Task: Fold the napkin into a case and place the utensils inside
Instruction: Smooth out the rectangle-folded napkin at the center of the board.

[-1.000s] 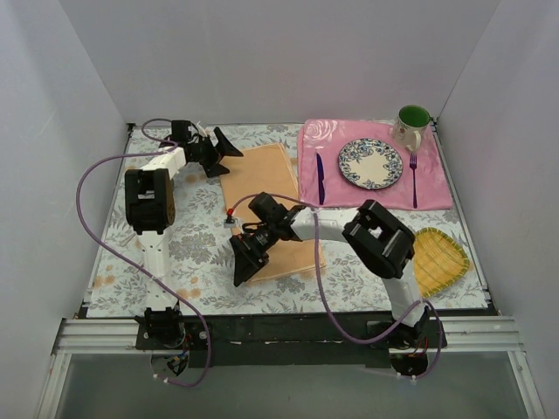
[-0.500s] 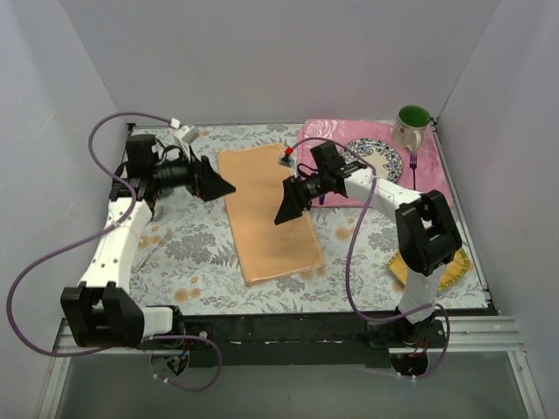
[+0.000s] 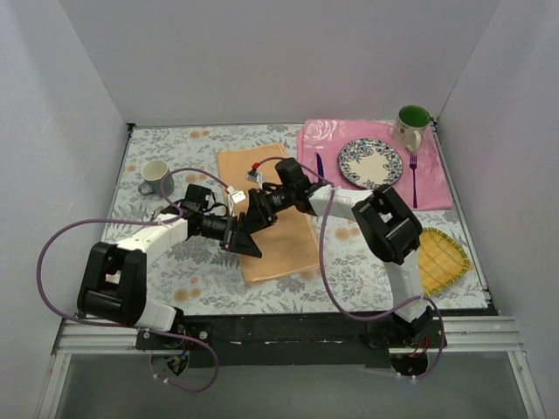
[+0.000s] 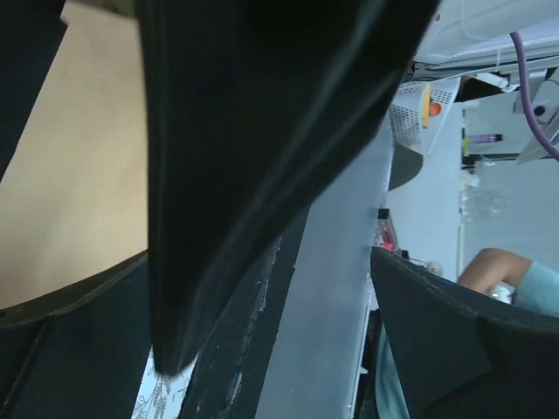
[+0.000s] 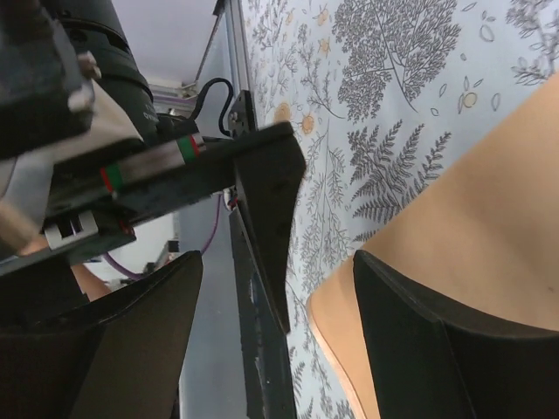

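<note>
Left fingers [image 3: 245, 241] and right fingers [image 3: 259, 213] newly together over one napkin [image 3: 279, 236], both pairs wide; two utensils [image 3: 413, 179], one plate [image 3: 371, 163].

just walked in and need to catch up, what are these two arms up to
Both arms are working on the peach napkin, which lies folded into a long strip on the table. The left gripper and right gripper meet over its left edge, both open and holding nothing. The purple knife and fork lie on the pink placemat, either side of the plate, not yet tucked in.
</note>
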